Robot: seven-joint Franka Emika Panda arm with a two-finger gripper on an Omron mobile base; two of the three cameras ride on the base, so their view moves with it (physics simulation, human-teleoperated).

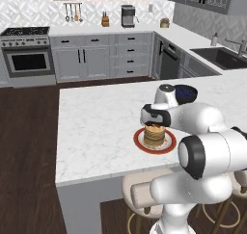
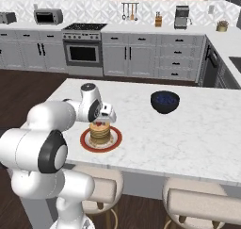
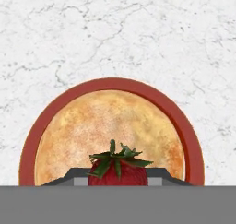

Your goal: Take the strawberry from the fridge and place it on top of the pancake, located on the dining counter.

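While the strawberry is gripped between the two dark fingertips, it is held directly over the pancake, its green leaves seen against the tan top in the hand view. Whether the fruit touches the stack cannot be told. The gripper is closed on the strawberry, one fingertip at each side of it. The pancake is carried on a round plate with a red rim, which lies on the white marble dining counter near its near edge. In the right base view the gripper is seen just above the stacked pancake, and in the left base view the same is shown, the stack lying under the hand. A dark bowl is set farther back on the counter, to the right of the plate and well apart from it. Beige stools are placed under the near edge of the counter.
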